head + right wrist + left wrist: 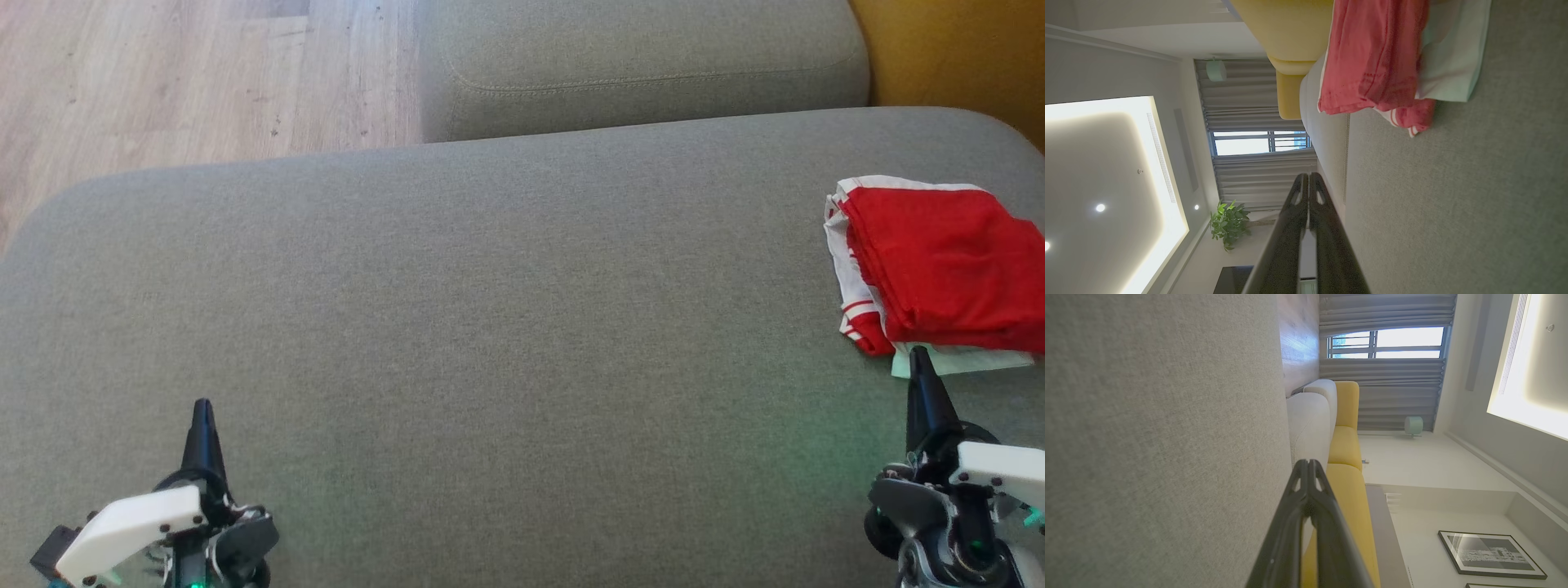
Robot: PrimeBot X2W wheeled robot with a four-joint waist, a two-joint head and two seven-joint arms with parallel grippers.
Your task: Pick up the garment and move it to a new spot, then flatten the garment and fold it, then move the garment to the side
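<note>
The garment [939,265] is red with white striped trim, folded into a compact stack at the far right of the grey cushion [490,327]; a pale mint layer peeks out under its near edge. In the right wrist view the garment [1376,61] lies ahead of the fingers. My right gripper [920,355] is shut and empty, its tip just short of the garment's near edge. My left gripper [202,407] is shut and empty at the lower left, far from the garment. Both wrist views show the fingers pressed together, left gripper [1307,462], right gripper [1306,175].
A second grey cushion [645,65] sits behind the first. Wooden floor [188,82] lies at the upper left. A yellow sofa part [955,49] is at the upper right. Wide bare cushion surface spreads between the two grippers.
</note>
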